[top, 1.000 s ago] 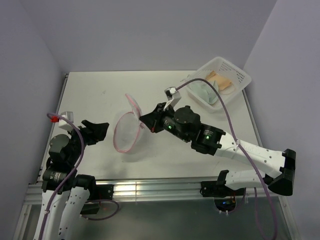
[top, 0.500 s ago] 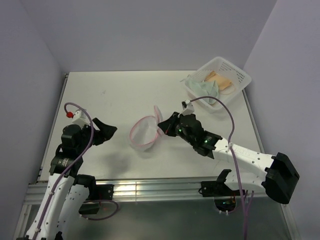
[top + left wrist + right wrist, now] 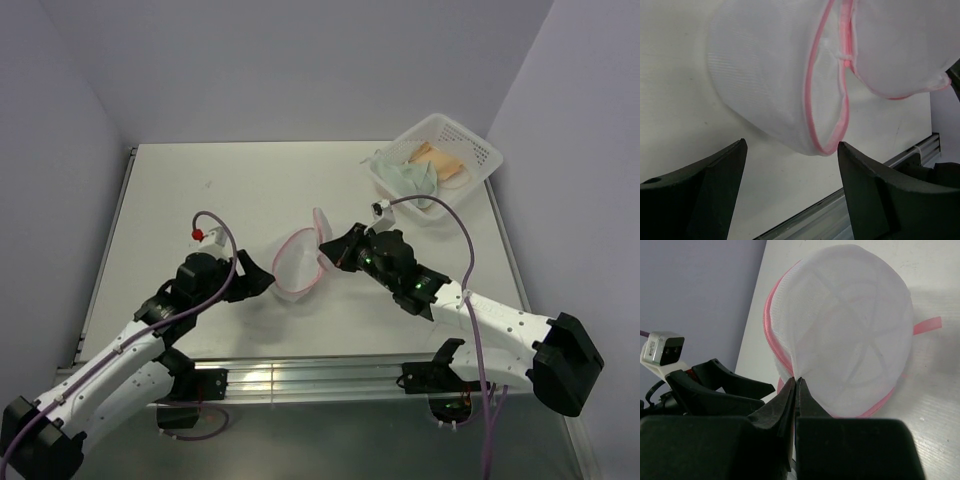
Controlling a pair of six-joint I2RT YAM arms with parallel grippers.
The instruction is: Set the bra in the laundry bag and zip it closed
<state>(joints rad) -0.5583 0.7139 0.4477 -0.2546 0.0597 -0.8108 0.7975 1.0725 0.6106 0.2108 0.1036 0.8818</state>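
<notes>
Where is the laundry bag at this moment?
In the top view the laundry bag is near the middle of the table, between the grippers: the right gripper pinches its edge, the open left gripper faces it.

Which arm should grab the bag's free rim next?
Left: the left gripper is open beside the bag, facing its rim; the right gripper is shut on the bag.

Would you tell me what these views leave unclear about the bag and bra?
Top external: the crumpled garments in the basket are too small to tell which is the bra.
Right wrist: the right gripper, shut on the laundry bag at its rim, hides the rim there.
Left wrist: the bag's top is cut off by the frame edge.
</notes>
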